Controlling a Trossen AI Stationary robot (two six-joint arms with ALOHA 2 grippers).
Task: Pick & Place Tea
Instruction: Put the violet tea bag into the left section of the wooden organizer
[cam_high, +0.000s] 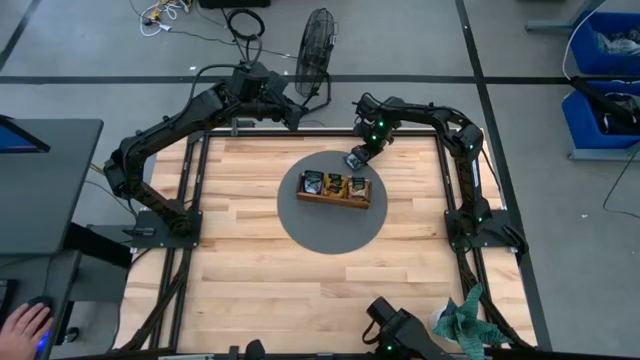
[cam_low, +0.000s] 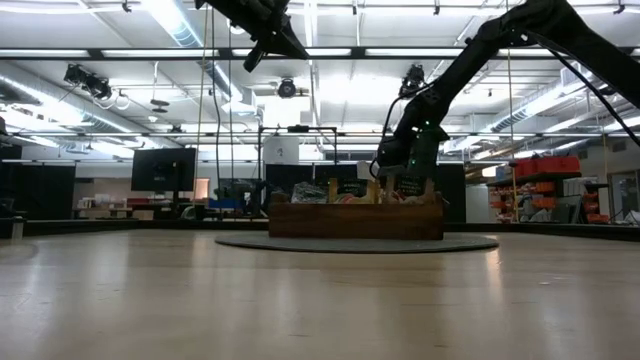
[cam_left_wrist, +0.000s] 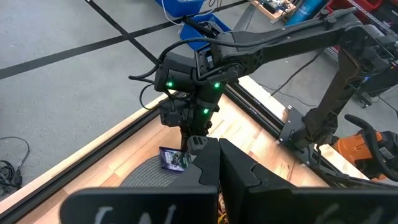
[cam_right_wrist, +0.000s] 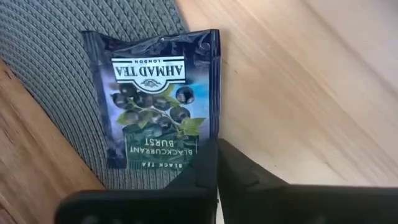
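Note:
My right gripper (cam_high: 359, 153) is shut on a dark blue tea sachet (cam_right_wrist: 158, 102) just beyond the far right end of the brown wooden tray (cam_high: 303, 193). The tray stands on a round grey mat (cam_high: 330, 228) and holds other sachets (cam_high: 334, 184). The blue sachet also shows in the left wrist view (cam_left_wrist: 173, 159), below the right gripper and over the mat's far edge. My left gripper (cam_left_wrist: 218, 163) is shut and empty. It is raised above the table's far edge (cam_high: 291, 116). My right gripper pinches the blue sachet between its two fingers near one end of one short edge (cam_right_wrist: 200, 153), the edge below the printed label. The sachet reaches forward from the fingertips with its printed face toward the wrist camera. It seems low over the mat's edge (cam_right_wrist: 43, 68).
A black fan (cam_high: 316, 48) stands beyond the far edge. A green crumpled thing (cam_high: 466, 318) sits at the near right corner. Bare wood lies around the mat (cam_high: 240, 280). A person's hand (cam_high: 25, 325) rests outside the table at the near left.

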